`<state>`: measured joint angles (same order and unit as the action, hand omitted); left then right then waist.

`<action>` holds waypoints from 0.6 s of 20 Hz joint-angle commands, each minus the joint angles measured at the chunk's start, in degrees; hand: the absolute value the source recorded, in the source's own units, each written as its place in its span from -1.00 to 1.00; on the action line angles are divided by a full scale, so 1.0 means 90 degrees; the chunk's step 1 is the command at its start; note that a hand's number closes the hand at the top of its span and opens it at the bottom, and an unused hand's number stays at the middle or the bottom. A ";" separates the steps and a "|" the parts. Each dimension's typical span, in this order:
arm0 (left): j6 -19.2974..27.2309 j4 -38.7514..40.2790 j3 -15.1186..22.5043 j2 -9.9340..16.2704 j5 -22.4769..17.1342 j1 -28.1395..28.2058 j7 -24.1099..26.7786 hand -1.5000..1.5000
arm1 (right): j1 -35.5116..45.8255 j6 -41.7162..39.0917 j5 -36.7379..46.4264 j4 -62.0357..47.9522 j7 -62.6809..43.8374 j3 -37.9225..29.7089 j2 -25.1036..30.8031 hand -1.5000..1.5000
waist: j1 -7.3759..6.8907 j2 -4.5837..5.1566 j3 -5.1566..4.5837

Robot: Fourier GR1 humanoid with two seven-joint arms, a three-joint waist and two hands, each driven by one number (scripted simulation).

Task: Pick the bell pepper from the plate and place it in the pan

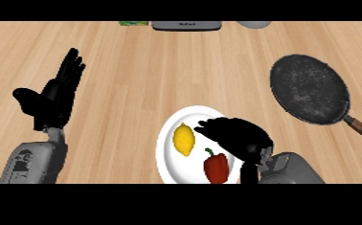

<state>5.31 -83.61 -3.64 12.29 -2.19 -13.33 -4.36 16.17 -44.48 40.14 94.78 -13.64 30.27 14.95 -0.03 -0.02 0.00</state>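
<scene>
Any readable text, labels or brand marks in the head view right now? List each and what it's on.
Grey appliance at the counter's far edge: a small dark mark on its front, too blurred to read.
Green item beside it: no legible print.
Plate, pan, bell pepper, lemon: no text.

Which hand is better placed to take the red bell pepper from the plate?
The right hand: it hangs over the white plate, right beside the bell pepper, and the pan lies on its side. The left hand rests open, far left.
</scene>
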 commanded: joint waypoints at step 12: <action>-0.0267 -0.0334 -0.0295 -0.0032 -0.0015 0.0106 -0.0235 0.00 | -0.0158 0.0261 0.1334 -0.0947 0.0592 0.0180 -0.0478 -1.00 | -0.0004 -0.0002 0.0001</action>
<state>3.76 -84.76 -5.00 11.54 -1.35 -12.17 -4.42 16.53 -43.24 49.30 86.64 -9.89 31.52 10.22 -0.15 0.00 0.00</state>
